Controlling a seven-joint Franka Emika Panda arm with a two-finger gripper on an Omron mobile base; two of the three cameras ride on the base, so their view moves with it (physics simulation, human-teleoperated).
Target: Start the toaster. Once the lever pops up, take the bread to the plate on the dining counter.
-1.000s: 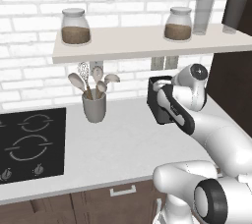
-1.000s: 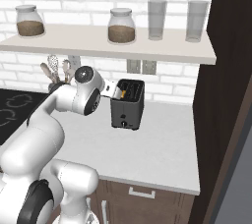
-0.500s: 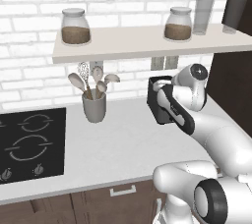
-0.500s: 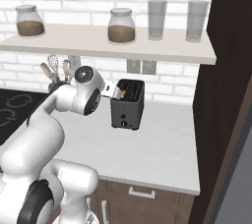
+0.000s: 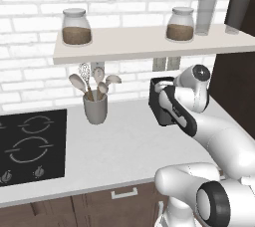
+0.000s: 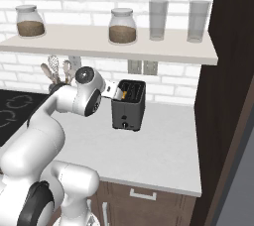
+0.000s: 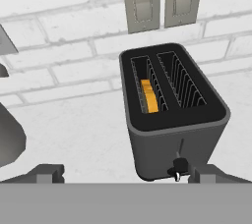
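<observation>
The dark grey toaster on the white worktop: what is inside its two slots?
In the boxy dark grey toaster, the left slot in the hand view holds a golden-orange bread slice, standing on edge. The other slot shows only wire guides. The slice's lower part is hidden within the slot.

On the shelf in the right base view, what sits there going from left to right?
Glass jar of brown grains → second glass jar of brown grains → empty clear glass tumbler → another empty clear glass tumbler.
</observation>
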